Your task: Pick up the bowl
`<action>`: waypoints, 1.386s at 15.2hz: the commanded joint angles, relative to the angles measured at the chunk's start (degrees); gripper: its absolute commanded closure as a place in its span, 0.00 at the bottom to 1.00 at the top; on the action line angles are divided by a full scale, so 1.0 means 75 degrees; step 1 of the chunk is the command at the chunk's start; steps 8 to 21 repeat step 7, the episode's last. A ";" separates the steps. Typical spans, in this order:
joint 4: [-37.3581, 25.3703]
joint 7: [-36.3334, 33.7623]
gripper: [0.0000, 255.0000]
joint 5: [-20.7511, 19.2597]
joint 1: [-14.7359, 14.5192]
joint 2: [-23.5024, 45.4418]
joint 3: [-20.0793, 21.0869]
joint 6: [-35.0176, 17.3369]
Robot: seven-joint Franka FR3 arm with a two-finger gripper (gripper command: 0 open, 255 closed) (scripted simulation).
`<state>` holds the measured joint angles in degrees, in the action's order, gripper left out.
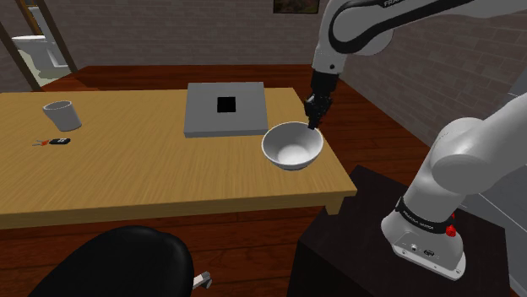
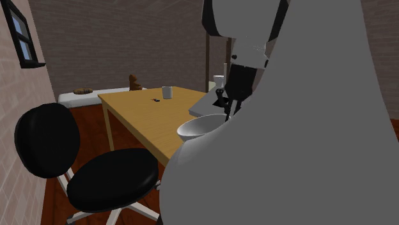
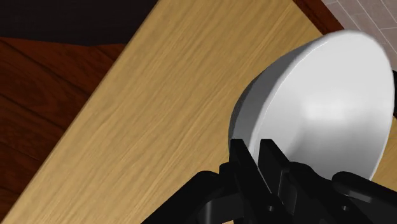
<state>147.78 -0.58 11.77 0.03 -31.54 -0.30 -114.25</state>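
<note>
1. The bowl (image 1: 292,148), drawn white, is found on the desk (image 1: 152,169) just beside the grey slab (image 1: 211,118). It lies off the slab's corner nearest the stand (image 1: 355,245), where the desk's own corner is also close.
2. The end effector (image 1: 314,123) is set down on the part of the bowl's rim that faces away from the slab. In the wrist view the fingers (image 3: 240,162) are seen drawn close, with the bowl's thin wall passing between them, one finger inside and one outside. The end effector is judged to be clenched on that rim. Whether the bowl's base has left the desk cannot be told.
3. Hazard one: the hold is taken at a single spot on the rim, so nearly all of the bowl's weight hangs toward the slab. On a lift the bowl may be swung about the pads, tipped, or let slip. The cause would be a small contact on a smooth, curved wall.
4. Hazard two: if the bowl is dropped, it may be sent over the desk's edge, which lies close on the side away from the slab. If it is carried low toward the slab, its base may be caught on the slab's edge.
5. The bowl is found upright, mouth up and base down. Being round, it is judged to have no long axis across the desk. Its one axis of symmetry stands vertical, so no heading is given.
</note>
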 commanded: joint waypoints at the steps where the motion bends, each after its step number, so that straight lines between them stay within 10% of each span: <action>1: -0.0146 -0.0057 1.00 -0.0013 -0.0001 -0.0085 0.0009 0.0222; 21: -0.0495 -0.0139 1.00 -0.0055 0.0010 -0.0194 0.0000 0.0676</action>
